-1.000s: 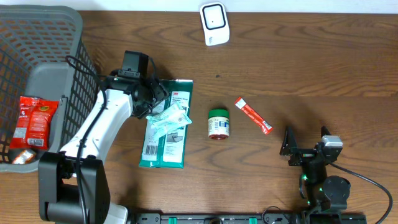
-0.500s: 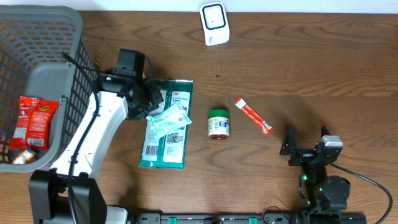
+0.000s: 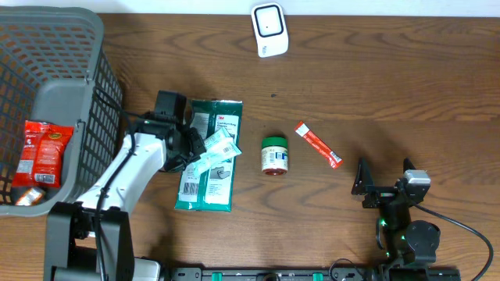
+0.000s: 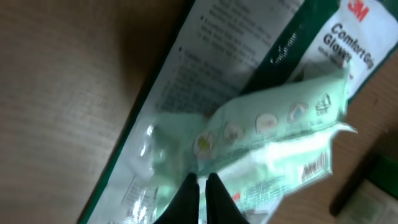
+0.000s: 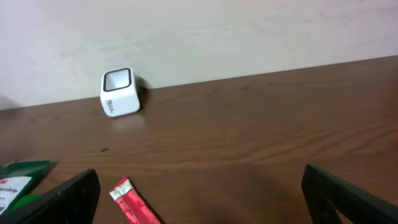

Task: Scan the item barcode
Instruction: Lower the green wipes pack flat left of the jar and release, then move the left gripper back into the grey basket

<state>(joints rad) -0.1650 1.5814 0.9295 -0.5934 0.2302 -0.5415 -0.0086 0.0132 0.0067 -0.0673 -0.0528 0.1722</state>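
The left gripper (image 4: 200, 185) has its two fingers drawn together, and they appear to be nipping one edge of the small pale green packet (image 3: 215, 150), the item most likely meant for scanning, which lies across the upper half of the green glove pack (image 3: 209, 191). Such a hold on a soft film edge is a slim one: on the lift the packet could slide out, or hang and twist so that its printed code (a barcode-like patch shows near one edge in the wrist view, though blurred) turns away from the reader. If the fingertips have also caught the glove pack's wrapper, that pack could be dragged up or shoved aside with the packet; whether they have cannot be told. The white scanner (image 3: 269, 30) sits well apart from the glove pack, beyond its far end and a little to its right, so a long carry gives a weak grip time to fail. The right gripper (image 3: 384, 176), jaws wide apart and holding nothing, rests far to the right of the glove pack. By count: one scanner, one glove pack, one pale packet, one green-lidded jar (image 3: 274, 154) just right of the glove pack, one red stick sachet (image 3: 318, 145) further right, one basket (image 3: 74, 97) to the glove pack's left, and two red packets (image 3: 41, 150) inside it.
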